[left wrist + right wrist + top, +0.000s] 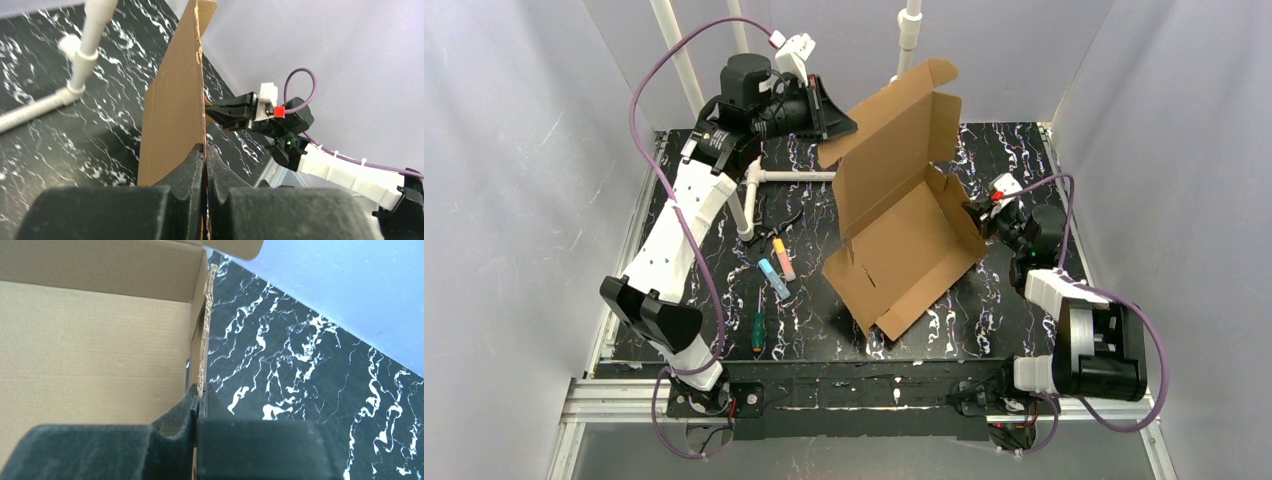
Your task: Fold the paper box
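The paper box point(904, 215) is a brown cardboard sheet, partly folded, held up off the black marbled table in the middle of the top view. Its upper panel leans back toward the far left; a lower panel slopes toward the front. My left gripper point(839, 125) is shut on the far-left edge of the upper panel; in the left wrist view the cardboard point(175, 100) runs edge-on between the shut fingers point(205, 150). My right gripper point(972, 212) is shut on the box's right side wall; the right wrist view shows the wall's raw edge point(204, 340) pinched at the fingertips point(199, 392).
On the table's left lie a white PVC pipe frame point(764, 185), black pliers point(776, 228), an orange marker point(783, 258), a blue marker point(774, 280) and a green-handled screwdriver point(756, 333). White walls enclose the table on three sides.
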### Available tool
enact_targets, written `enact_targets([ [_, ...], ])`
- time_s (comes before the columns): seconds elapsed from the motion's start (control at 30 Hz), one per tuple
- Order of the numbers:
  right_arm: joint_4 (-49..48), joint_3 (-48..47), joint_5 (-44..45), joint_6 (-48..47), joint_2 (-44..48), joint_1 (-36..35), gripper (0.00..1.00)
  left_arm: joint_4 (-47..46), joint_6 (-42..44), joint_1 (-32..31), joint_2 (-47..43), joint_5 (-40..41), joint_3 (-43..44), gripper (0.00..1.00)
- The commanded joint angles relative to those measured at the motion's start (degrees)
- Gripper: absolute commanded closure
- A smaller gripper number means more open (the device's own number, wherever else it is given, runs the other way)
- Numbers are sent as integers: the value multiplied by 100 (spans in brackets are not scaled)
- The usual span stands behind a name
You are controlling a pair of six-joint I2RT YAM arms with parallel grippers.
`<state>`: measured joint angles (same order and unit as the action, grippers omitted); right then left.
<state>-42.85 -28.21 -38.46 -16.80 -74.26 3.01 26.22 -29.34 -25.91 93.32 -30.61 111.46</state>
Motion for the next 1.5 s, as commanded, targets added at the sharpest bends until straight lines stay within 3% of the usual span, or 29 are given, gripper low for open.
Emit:
enact_targets([
  [0.0,-2155,-115,492,1317,-560,-127,99,-57,617,152,160,286,941,100],
  [0.13,-3106,-211,1077,1749,-1005,-291,99,-385,932,157,200,186,1110,100],
  [0.27,-3937,-24,1103,1783,-1445,-528,99,-618,1088,157,144,-186,749,100],
  [0.53,-4396,619,939,1515,-1615,-391,96,-931,1097,71,-226,-1141,-316,100],
  [0.8,-5003,1044,675,1828,-1720,-48,95,-1002,1219,-249,-547,-1476,-811,100],
  [0.97,-4792,1412,68,1484,-1421,96,91,-1013,1347,-357,-756,-1535,-1093,100],
  [1.1,-4095,1546,-322,946,-1068,154,87,-1086,1361,-451,-952,-1544,-1435,100],
  [1.47,-2249,1361,-1244,327,-90,387,60,-1119,1427,-700,-1406,-1564,-2204,100],
])
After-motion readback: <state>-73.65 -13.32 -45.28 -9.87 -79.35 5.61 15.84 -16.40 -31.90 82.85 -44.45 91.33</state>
